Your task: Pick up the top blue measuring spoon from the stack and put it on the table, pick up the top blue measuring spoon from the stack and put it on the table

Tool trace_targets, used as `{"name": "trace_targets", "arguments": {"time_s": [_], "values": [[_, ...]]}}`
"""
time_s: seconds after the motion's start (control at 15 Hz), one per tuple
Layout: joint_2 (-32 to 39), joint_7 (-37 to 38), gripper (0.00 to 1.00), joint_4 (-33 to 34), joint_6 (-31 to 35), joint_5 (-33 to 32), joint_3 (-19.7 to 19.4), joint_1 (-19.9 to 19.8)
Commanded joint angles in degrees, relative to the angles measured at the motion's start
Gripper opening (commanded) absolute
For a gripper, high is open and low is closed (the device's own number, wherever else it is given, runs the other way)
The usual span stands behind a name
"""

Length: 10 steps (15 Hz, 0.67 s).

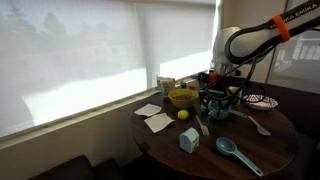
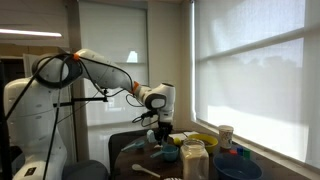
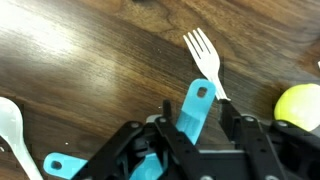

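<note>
In the wrist view my gripper (image 3: 194, 118) is closing around the flat handle of a teal-blue measuring spoon (image 3: 198, 98), which sticks up tilted between the fingers. A second teal handle (image 3: 58, 163) of the stack lies at lower left, and its bowl is hidden under the gripper. In both exterior views the gripper (image 1: 216, 98) (image 2: 160, 127) hangs low over the round dark wooden table (image 1: 280, 140). I cannot tell whether the spoon is clear of the stack.
A white fork (image 3: 204, 52) lies just ahead of the fingers. A lemon (image 3: 300, 106) is at the right and a white spoon (image 3: 8, 128) at the left. The table also holds a yellow bowl (image 1: 182, 97), a light-blue carton (image 1: 188, 140), a large teal spoon (image 1: 236, 153) and napkins (image 1: 155, 118).
</note>
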Motion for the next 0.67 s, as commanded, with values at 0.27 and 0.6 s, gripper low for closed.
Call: {"name": "trace_targets", "arguments": {"time_s": [0.27, 0.6], "values": [[0.4, 3.4, 0.06, 1.6, -0.3, -0.2, -0.7, 1.2], [-0.5, 4.8, 0.06, 1.7, -0.7, -0.4, -0.6, 1.4]]}}
